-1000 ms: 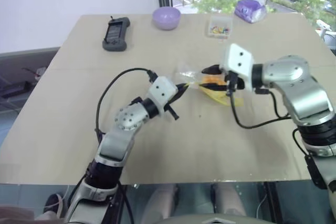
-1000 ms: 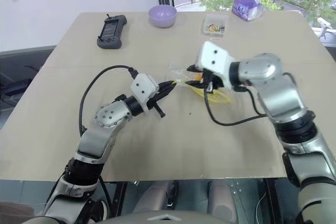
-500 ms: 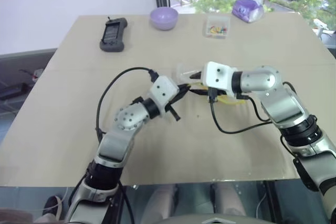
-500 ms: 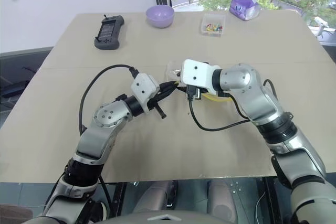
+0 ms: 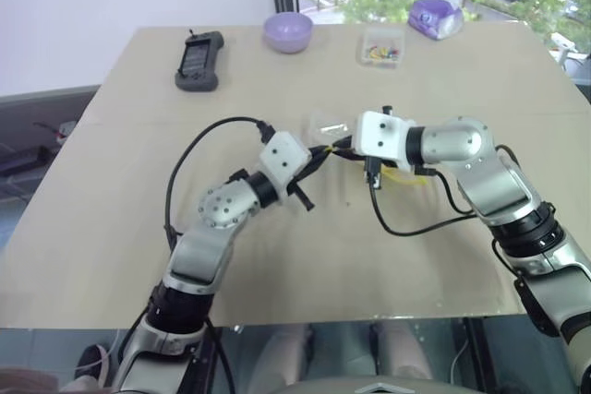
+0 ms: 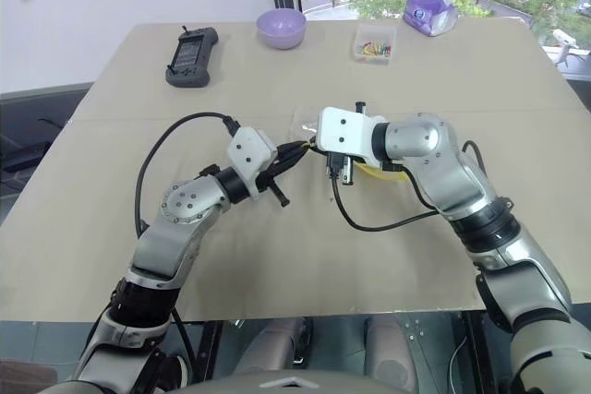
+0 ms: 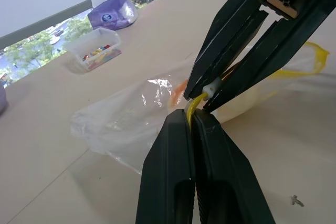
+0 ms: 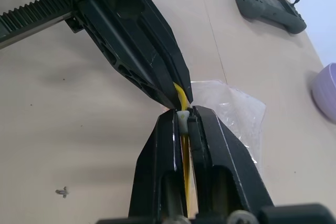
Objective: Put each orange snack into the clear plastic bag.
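From the head views, your two grippers meet tip to tip near the middle of the table: the left gripper reaches in from the left, the right gripper from the right, both closed on the yellow strip at the mouth of the clear plastic bag. The bag trails away from the pinch toward the far edge and your right, lying flat on the tan tabletop, with the orange snack hidden and the yellow strip showing as a patch under the right forearm.

In the left wrist view, the left gripper's fingers are pressed together on the strip, and the right gripper's black fingers come down onto the same strip from the opposite side. The bag spreads beyond them; an orange glint shows through the film.

In the right wrist view, the right fingers clamp the strip and what looks like its white slider. The strip's long axis runs between the two grips, so you should probably pull along it.

Far edge: handheld controller, purple bowl, small clear box, well apart.
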Tool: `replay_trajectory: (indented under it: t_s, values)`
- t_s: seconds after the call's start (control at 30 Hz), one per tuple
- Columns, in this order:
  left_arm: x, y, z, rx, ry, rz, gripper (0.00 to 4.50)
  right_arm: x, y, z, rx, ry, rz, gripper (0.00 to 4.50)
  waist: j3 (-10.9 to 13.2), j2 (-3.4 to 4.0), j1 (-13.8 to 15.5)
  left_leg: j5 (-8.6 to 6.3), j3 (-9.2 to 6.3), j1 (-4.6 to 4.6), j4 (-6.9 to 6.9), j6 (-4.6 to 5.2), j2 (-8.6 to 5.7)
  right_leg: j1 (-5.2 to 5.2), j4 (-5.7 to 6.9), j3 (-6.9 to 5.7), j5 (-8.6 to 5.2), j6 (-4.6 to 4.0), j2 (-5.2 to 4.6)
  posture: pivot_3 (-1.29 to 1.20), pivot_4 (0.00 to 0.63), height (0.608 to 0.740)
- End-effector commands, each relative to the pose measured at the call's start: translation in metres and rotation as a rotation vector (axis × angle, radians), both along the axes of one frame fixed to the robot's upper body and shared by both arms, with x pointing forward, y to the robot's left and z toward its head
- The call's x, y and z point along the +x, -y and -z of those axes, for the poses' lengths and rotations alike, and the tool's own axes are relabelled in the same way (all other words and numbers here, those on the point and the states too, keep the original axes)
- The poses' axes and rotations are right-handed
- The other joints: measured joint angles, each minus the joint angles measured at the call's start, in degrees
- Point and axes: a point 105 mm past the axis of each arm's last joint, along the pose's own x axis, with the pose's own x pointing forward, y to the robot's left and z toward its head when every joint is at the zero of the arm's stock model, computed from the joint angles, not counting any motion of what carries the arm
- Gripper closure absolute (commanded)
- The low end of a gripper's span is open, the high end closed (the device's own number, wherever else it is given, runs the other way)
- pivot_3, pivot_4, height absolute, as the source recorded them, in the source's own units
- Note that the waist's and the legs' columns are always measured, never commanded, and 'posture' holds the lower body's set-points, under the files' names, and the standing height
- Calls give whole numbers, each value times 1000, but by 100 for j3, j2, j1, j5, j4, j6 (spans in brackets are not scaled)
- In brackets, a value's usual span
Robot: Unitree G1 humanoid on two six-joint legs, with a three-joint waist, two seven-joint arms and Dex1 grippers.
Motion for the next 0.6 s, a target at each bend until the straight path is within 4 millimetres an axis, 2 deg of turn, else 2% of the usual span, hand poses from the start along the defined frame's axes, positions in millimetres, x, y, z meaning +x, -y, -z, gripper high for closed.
replay_trajectory:
  t_s: [0.03,0.47,0.6]
  values:
    - [-9,3,-8,-3,36,30,4500,6,6,-17,22,78,32,4429,0,0,0,0,0,0,0,0,0,0,0,0,0,0,0,0,150,740]
    - [-7,-20,-2,50,39,-35,4500,21,36,-13,-11,86,152,4429,0,0,1,0,-1,0,0,0,0,0,0,0,0,0,0,0,150,740]
    - [-6,-24,-3,54,41,-47,4500,20,38,-13,-1,76,158,4429,0,0,1,0,0,0,0,0,0,0,-1,0,0,0,0,0,150,740]
